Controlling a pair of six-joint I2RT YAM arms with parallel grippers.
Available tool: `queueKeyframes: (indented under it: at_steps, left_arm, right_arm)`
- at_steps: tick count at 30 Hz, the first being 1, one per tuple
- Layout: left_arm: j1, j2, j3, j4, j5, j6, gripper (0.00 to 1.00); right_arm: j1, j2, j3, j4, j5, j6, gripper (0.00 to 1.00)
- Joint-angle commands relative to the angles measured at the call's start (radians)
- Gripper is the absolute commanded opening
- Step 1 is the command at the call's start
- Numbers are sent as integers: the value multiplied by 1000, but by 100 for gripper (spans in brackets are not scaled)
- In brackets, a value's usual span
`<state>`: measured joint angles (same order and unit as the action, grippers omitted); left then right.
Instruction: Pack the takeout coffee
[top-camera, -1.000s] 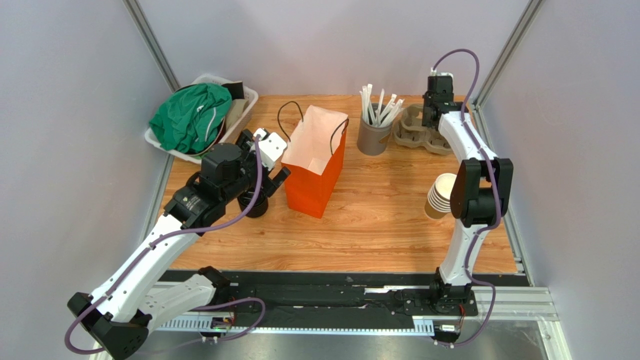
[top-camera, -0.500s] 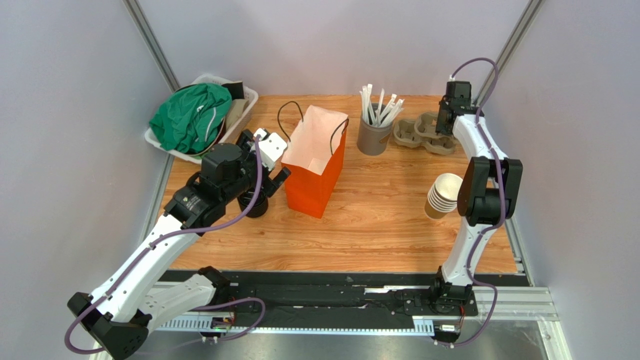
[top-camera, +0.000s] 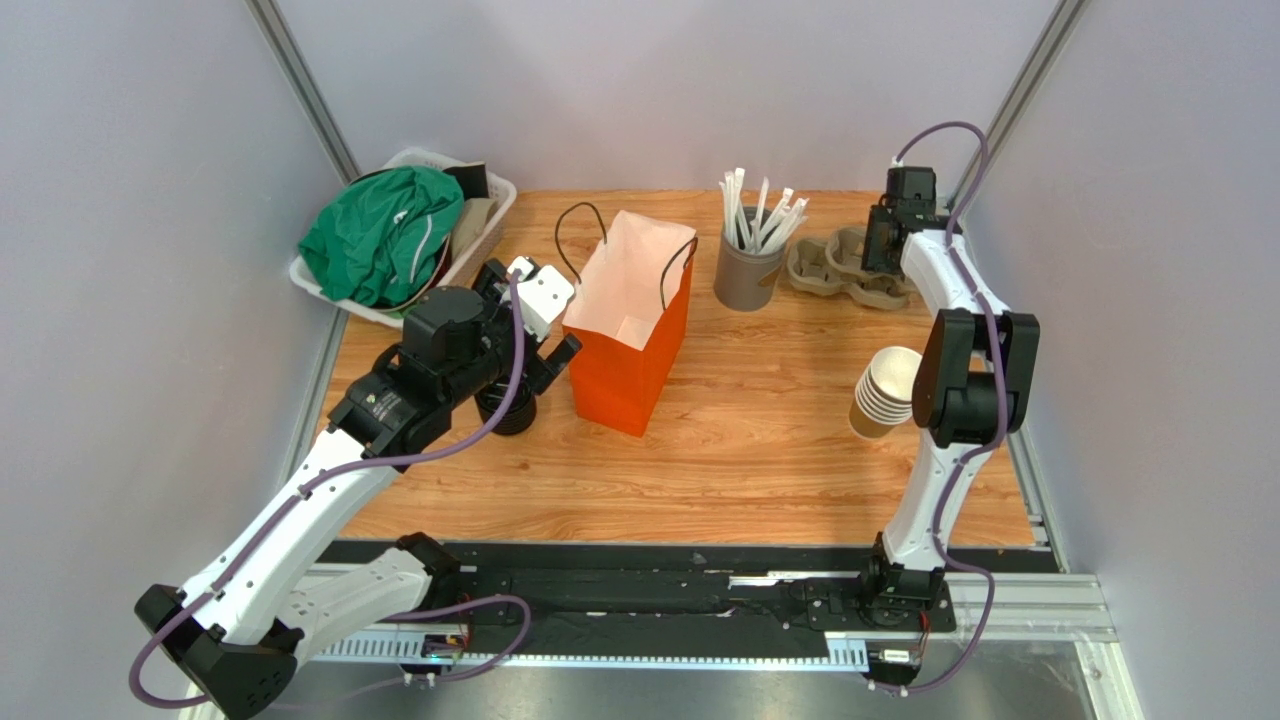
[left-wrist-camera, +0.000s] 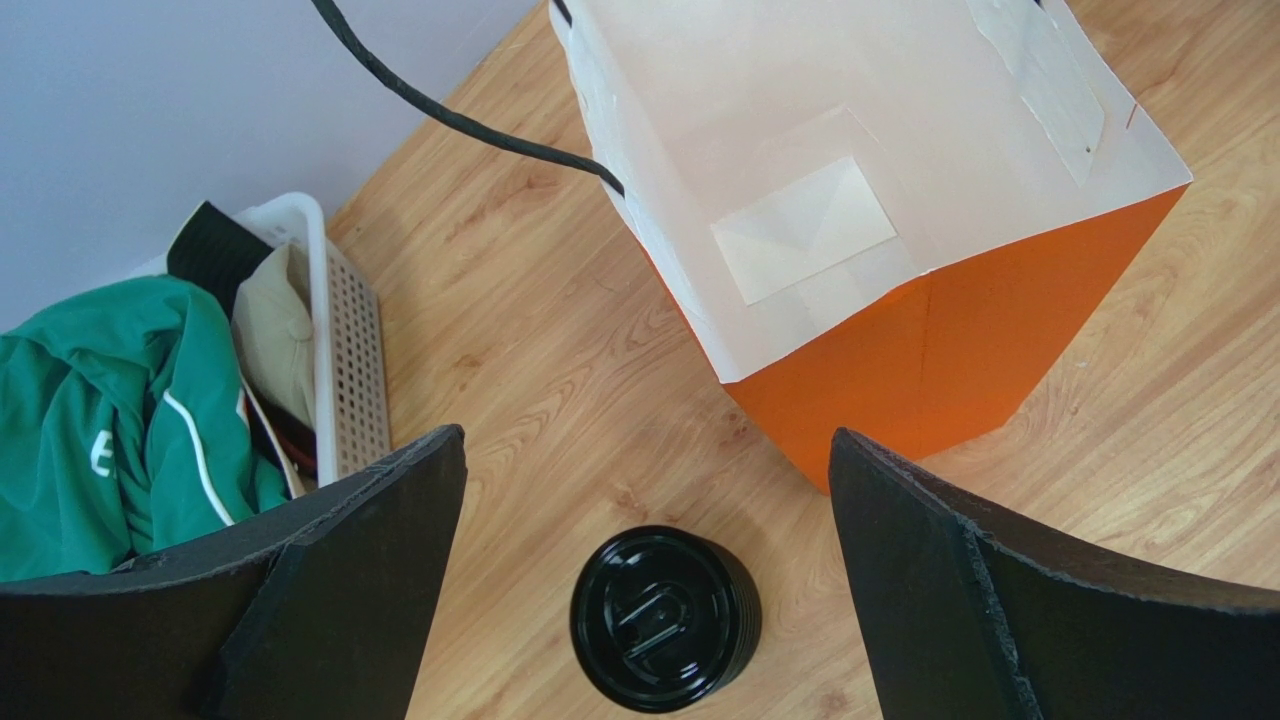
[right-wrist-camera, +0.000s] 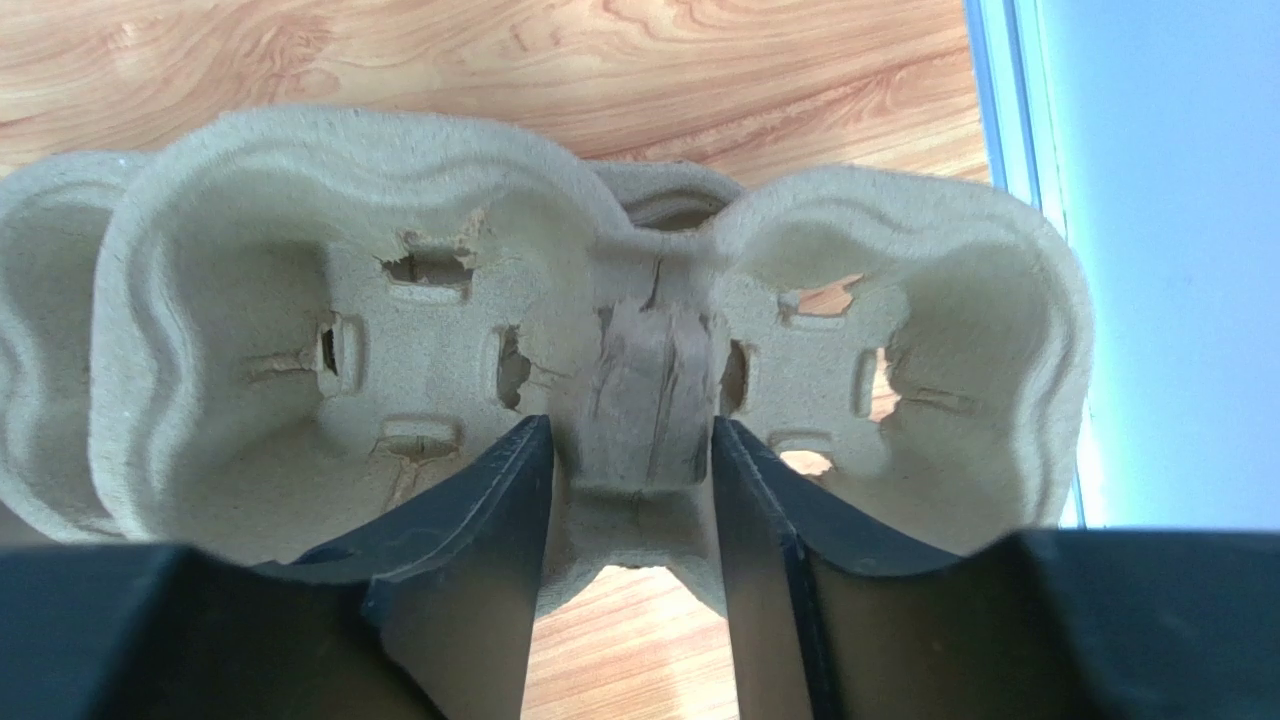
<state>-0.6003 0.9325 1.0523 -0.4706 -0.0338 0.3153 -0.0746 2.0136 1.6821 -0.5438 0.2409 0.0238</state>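
The takeout coffee (left-wrist-camera: 664, 617) is a cup under a round black lid, standing on the wooden table left of the orange paper bag (left-wrist-camera: 932, 345). In the top view it (top-camera: 511, 411) is mostly hidden under my left gripper (top-camera: 523, 368). My left gripper (left-wrist-camera: 646, 450) is open and hovers above the cup, its fingers wide on both sides and not touching it. My right gripper (right-wrist-camera: 631, 450) is partly open at the middle ridge of the grey pulp cup carrier (right-wrist-camera: 601, 300) at the table's far right (top-camera: 842, 270).
The open orange bag (top-camera: 634, 323) stands mid-table. A grey cup of white straws (top-camera: 747, 263) stands beside the carrier. A stack of lidless tan cups (top-camera: 887, 390) lies at the right edge. A white basket (top-camera: 489, 225) with a green garment sits far left.
My right wrist swung right, then a little back left, at the carrier, which shifted slightly. The left arm and the lidded cup have not moved.
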Motion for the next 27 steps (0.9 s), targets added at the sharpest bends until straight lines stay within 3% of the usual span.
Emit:
queueKeyframes:
  at_steps: [1,6,15,27]
  left_arm:
    - [5,-12,0,36,15,-21,99]
    - [5,-9,0,36,17,-21,99]
    - [5,-3,-2,41,18,-19,99]
    - [7,5,43,21,-20,-4,99]
  right_arm:
    - [-1,10,16,2,9,7,50]
    - [-1,25,28,1,15,22,51]
    - [-1,24,24,2,23,34,31]
    - [2,-84,82,-47,21,18,22]
